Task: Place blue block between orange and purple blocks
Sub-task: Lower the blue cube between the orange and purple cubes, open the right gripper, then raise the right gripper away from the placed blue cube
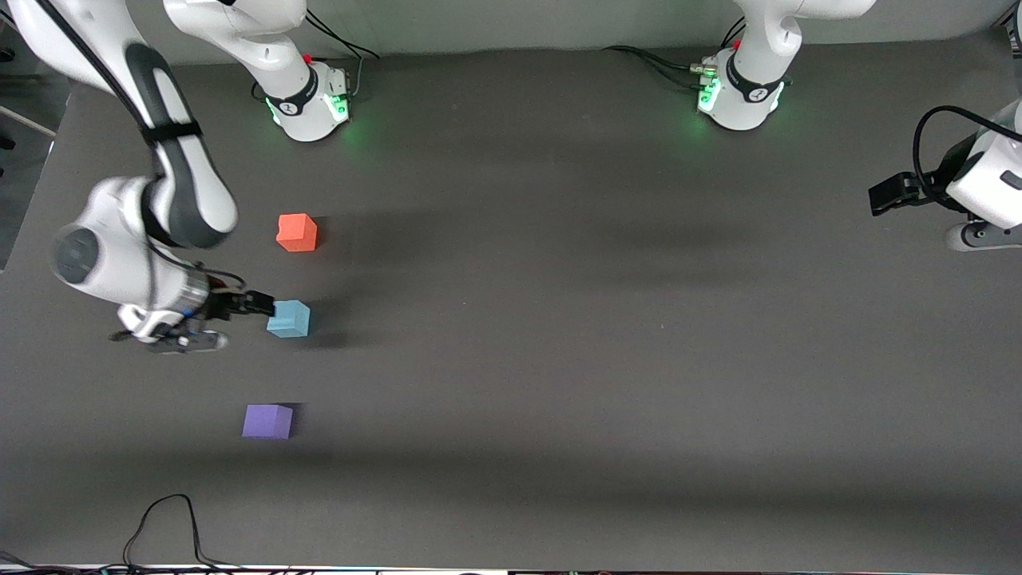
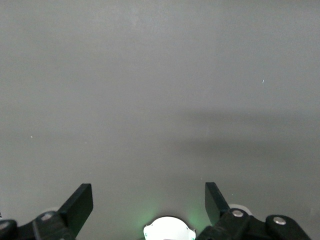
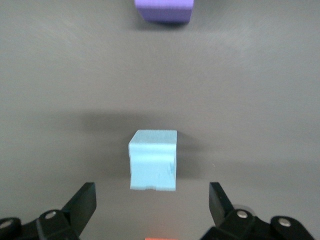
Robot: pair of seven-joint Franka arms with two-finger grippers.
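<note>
Blue block (image 1: 288, 319) sits on the table (image 1: 607, 359) between orange block (image 1: 297, 232) and purple block (image 1: 267, 421). Right gripper (image 1: 257, 304), fingers spread, is well above it, not gripping. Left gripper (image 1: 888, 194) waits spread at the left arm's end.

A dark grey matte table (image 1: 559, 359) fills the view; soft shadow bands cross it; a black cable (image 1: 164, 527) loops at its near edge.

The right wrist view's edges crop the purple block (image 3: 164, 11) and orange block (image 3: 162, 238).
</note>
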